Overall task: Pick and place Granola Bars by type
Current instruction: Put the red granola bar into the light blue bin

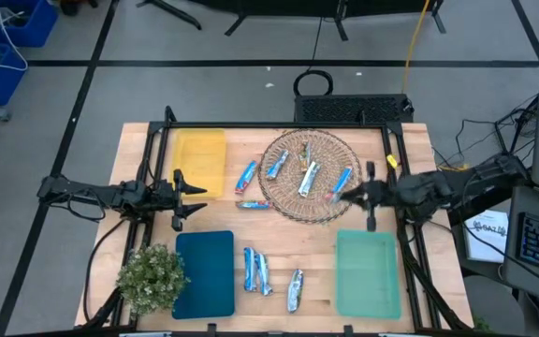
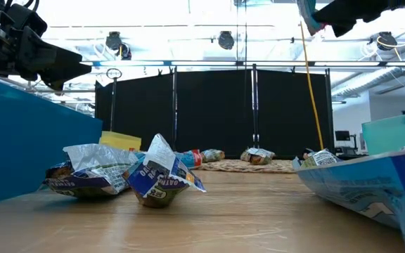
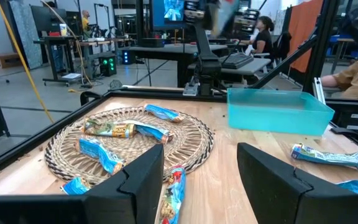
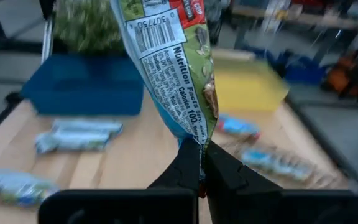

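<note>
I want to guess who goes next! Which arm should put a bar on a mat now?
Probably the right. Its claw is already shut on a bar, lifted beside the basket, with the green mat close by. The left claw hangs open and empty by the yellow mat.

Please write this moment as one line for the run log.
right end effector: shut on granola bar, above wicker basket | left end effector: open, idle beside yellow mat

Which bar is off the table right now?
The bar pinched in the right hand, lifted over the basket's right edge. Every other bar lies flat, in the basket or on the table.
</note>
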